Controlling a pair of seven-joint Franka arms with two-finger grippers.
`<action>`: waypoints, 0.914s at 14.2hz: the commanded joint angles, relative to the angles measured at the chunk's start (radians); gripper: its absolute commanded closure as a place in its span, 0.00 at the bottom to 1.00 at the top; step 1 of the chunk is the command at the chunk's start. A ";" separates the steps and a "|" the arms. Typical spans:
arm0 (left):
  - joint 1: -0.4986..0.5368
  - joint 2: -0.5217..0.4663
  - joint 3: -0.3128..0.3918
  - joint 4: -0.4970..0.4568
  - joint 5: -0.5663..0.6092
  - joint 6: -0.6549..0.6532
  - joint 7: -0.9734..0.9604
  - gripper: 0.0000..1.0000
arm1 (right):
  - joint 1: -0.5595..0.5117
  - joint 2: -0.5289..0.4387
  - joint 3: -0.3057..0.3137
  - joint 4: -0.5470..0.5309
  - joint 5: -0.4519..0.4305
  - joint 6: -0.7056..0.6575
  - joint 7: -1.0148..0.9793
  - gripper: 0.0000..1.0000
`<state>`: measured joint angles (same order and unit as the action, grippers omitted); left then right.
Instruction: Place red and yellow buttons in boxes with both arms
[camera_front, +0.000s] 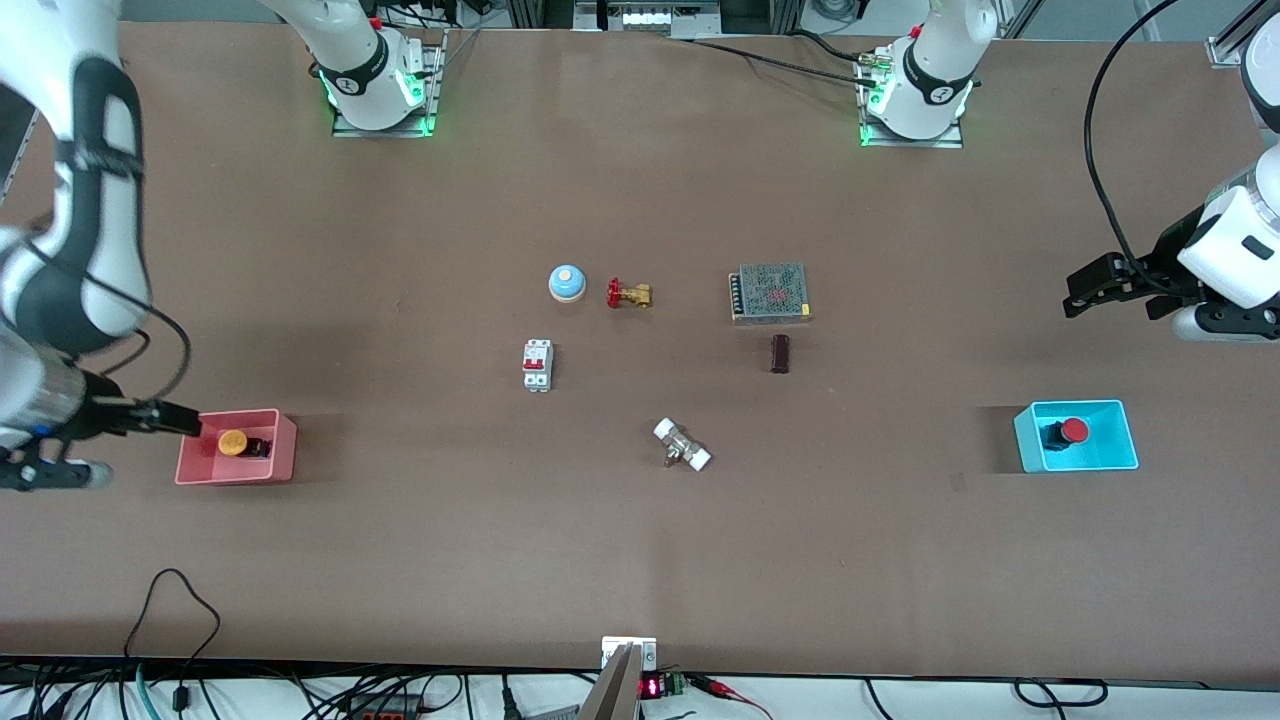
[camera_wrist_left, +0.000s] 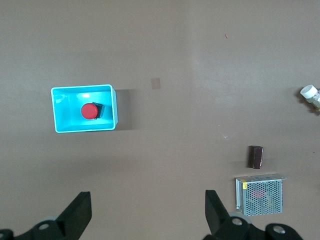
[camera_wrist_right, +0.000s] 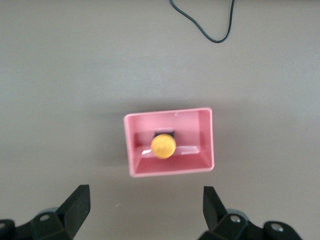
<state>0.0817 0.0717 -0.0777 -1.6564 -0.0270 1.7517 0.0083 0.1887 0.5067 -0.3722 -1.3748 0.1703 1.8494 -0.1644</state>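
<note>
The yellow button (camera_front: 233, 443) sits inside the pink box (camera_front: 285, 445) near the right arm's end of the table. In the right wrist view the button (camera_wrist_right: 163, 146) lies in the box (camera_wrist_right: 207, 135). My right gripper (camera_front: 180, 420) hangs open and empty above the table beside the pink box; its fingertips (camera_wrist_right: 80, 200) are wide apart. The red button (camera_front: 1073, 430) sits in the cyan box (camera_front: 1125, 440) near the left arm's end; the left wrist view shows button (camera_wrist_left: 89, 111) and box (camera_wrist_left: 114, 107). My left gripper (camera_front: 1075, 295) is open and empty, high over bare table.
Mid-table stand a blue dome bell (camera_front: 566, 283), a brass valve with red handle (camera_front: 628, 294), a grey mesh-topped unit (camera_front: 769, 292), a dark small block (camera_front: 780, 353), a white circuit breaker (camera_front: 538, 365) and a white-capped fitting (camera_front: 682, 445). A black cable (camera_front: 170, 600) loops over the near edge.
</note>
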 joint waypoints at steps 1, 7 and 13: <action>-0.116 -0.039 0.122 -0.028 -0.001 -0.015 0.022 0.00 | 0.027 -0.123 0.013 -0.029 0.011 -0.113 0.081 0.00; -0.135 -0.067 0.154 -0.031 0.001 -0.020 0.025 0.00 | 0.057 -0.295 0.007 -0.029 -0.063 -0.321 0.112 0.00; -0.135 -0.121 0.151 -0.040 0.002 -0.026 0.025 0.00 | -0.130 -0.332 0.173 -0.033 -0.109 -0.357 0.111 0.00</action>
<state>-0.0394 -0.0133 0.0616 -1.6604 -0.0270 1.7275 0.0131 0.1810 0.2137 -0.3272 -1.3869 0.1049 1.5072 -0.0573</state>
